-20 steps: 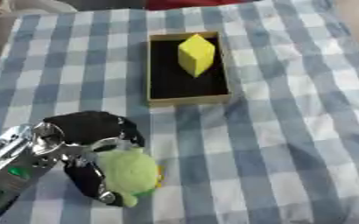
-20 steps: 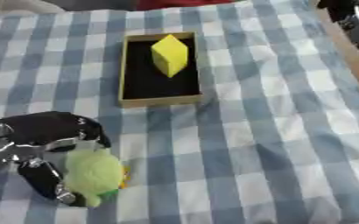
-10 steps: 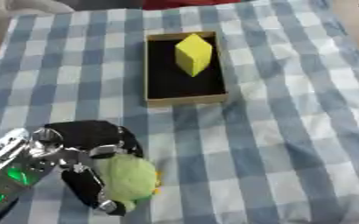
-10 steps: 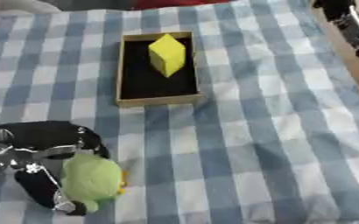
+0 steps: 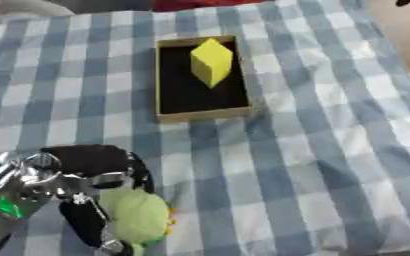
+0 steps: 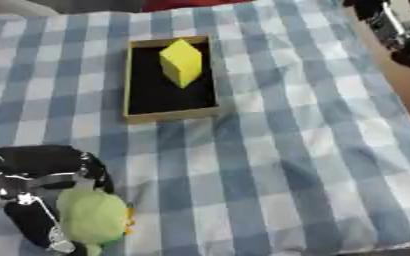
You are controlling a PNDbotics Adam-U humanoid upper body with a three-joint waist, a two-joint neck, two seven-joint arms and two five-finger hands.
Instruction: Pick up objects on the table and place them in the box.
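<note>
A green plush toy (image 5: 138, 221) with a bit of orange on its side lies near the cloth's front left corner. My left hand (image 5: 79, 164) is over it, with the thumb (image 5: 84, 227) on its left and curled fingers (image 5: 140, 172) at its top. The open dark box (image 5: 201, 116) with tan walls stands at the back centre. A yellow block (image 5: 211, 62) stands upright in its far end. My right hand (image 6: 399, 27) shows only as black and silver parts at the upper right corner, off the cloth.
A blue and white checked cloth (image 5: 313, 150) covers the table. Its right edge (image 6: 392, 95) runs diagonally, with a brown surface beyond it. Bare cloth spans the middle and right.
My left hand and the green toy have slid a little towards the front edge. The box and yellow block have stayed put.
</note>
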